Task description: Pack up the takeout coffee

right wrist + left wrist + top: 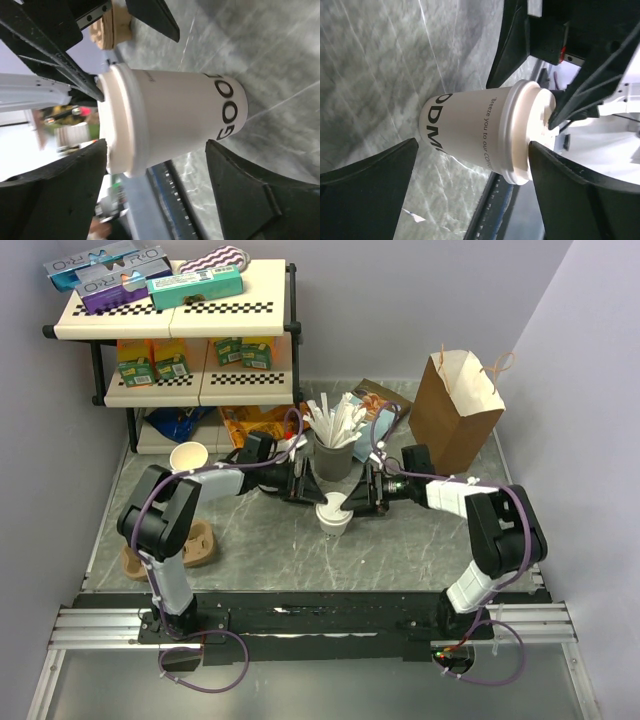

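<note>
1 table (250, 540), gray marbled top. 1 three-tier shelf rack (170, 315), far-left corner. 1 brown paper bag (455, 415), upright, mouth open, far right. 2 arms, reaching in from L and R toward ctr. 1 straw holder (334, 458), ctr. 1 takeout coffee (333, 515), upright on table just in front of holder, lid on. L gripper (312, 488) and R gripper (358, 495): fingers of each spread wide, cup standing in the gap, neither clamped on it.
</note>
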`<action>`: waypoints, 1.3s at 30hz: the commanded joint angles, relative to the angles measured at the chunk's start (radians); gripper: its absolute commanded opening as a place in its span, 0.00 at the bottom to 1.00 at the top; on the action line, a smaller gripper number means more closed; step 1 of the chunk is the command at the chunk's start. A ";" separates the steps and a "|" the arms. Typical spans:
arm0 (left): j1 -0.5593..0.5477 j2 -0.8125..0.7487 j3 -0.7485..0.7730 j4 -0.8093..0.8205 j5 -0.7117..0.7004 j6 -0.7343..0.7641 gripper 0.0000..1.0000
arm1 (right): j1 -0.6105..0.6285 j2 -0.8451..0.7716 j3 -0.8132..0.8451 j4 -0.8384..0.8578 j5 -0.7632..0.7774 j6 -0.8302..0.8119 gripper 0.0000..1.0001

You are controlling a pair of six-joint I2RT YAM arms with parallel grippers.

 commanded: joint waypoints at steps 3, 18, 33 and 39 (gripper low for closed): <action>-0.011 -0.054 0.089 -0.077 -0.024 0.134 0.99 | 0.005 -0.162 0.053 -0.031 0.081 -0.140 0.95; 0.089 -0.284 0.250 -0.502 -0.050 0.414 0.99 | 0.077 -0.268 0.151 -0.467 0.317 -0.888 0.95; 0.295 -0.509 0.244 -0.528 -0.068 0.451 0.99 | 0.238 -0.083 0.233 -0.486 0.402 -0.940 0.93; 0.334 -0.540 0.226 -0.539 -0.067 0.454 0.99 | 0.277 -0.014 0.305 -0.467 0.405 -0.874 0.88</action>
